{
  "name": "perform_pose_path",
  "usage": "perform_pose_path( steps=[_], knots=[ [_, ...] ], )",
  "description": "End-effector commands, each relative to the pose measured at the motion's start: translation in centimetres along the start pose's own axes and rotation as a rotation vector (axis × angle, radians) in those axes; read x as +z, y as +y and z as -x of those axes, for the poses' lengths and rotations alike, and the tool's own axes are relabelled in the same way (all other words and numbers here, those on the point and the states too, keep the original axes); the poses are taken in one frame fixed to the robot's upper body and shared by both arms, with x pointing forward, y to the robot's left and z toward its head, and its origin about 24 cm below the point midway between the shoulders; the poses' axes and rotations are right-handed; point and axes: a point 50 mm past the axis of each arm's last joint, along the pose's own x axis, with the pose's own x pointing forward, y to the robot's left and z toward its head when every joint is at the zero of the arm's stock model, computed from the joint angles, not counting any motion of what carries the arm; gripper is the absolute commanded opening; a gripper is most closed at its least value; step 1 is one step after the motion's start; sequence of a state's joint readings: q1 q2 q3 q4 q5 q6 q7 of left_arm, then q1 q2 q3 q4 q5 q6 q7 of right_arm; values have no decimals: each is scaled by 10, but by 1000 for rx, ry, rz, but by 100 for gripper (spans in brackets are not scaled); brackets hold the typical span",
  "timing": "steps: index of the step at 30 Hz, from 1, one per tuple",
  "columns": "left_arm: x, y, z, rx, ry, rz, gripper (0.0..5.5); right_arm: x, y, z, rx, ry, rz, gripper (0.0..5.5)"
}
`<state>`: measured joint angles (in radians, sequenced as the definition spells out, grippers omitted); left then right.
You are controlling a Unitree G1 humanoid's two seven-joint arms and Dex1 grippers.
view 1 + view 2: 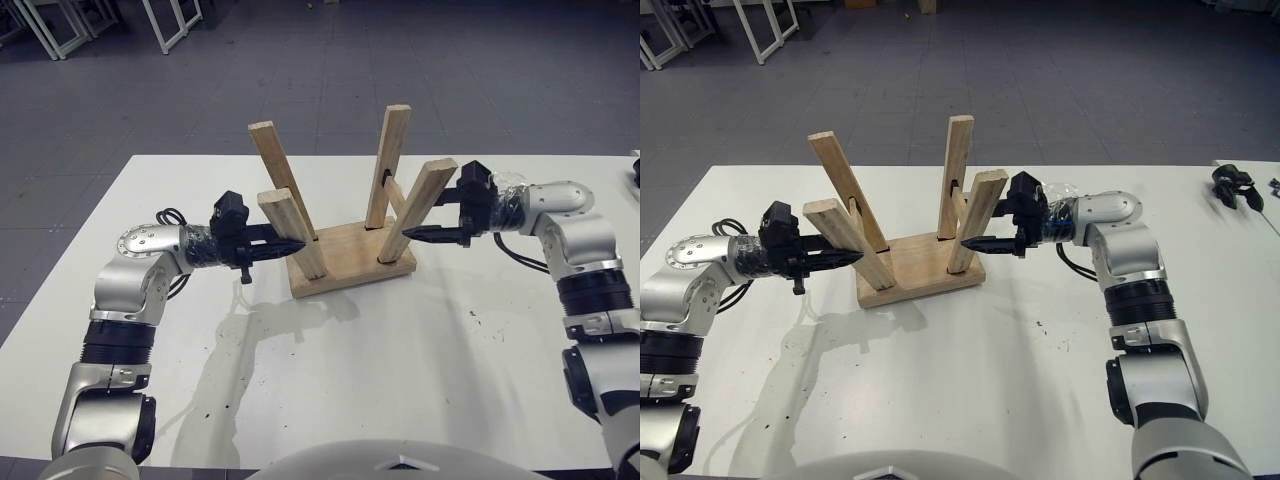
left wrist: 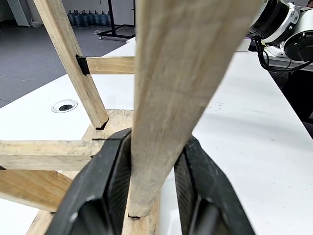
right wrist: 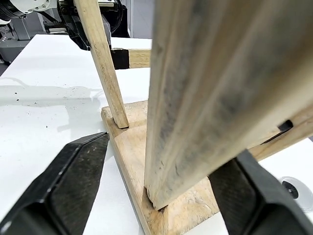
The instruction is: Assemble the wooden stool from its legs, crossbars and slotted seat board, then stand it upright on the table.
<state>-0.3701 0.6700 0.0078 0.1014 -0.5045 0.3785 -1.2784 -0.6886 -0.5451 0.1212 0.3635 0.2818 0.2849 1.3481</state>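
Note:
The wooden stool stands upside down on the white table [image 1: 400,380], its seat board [image 1: 350,262] flat and several legs pointing up. My left gripper [image 1: 295,243] is shut on the near-left leg [image 1: 293,232]; its black fingers [image 2: 115,176] press both sides of the leg low down. My right gripper [image 1: 415,235] is open around the near-right leg [image 1: 420,205], with a clear gap between one finger [image 3: 73,186] and the wood. A crossbar [image 2: 110,64] joins the two left legs, and another crossbar [image 1: 397,200] links the right pair.
A small black object [image 1: 1235,186] lies at the table's far right edge. A black cable [image 1: 170,215] loops behind my left arm. A round cable port [image 2: 64,105] is set in the tabletop beyond the stool. Bare table stretches in front of the stool.

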Motion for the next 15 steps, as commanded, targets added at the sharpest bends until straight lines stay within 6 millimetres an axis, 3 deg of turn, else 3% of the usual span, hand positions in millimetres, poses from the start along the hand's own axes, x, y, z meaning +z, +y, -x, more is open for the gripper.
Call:
perform_pose_path(
  steps=[1,6,11,12,13,15],
  knots=[
    [5,1,5,-11,-5,21,112,1,0,1,45,-42,-73,265],
    [19,-5,14,-36,-70,92,112,10,8,16,117,-62,-220,188],
    [62,-17,26,-85,-209,173,112,57,25,36,293,-132,-325,124],
    [70,-16,27,-90,-225,214,112,67,26,40,333,-162,-391,115],
    [73,-12,25,-97,-239,295,147,72,21,41,327,-176,-476,108],
    [57,1,16,-84,-243,539,174,58,7,33,259,-131,-675,148]
  ],
)
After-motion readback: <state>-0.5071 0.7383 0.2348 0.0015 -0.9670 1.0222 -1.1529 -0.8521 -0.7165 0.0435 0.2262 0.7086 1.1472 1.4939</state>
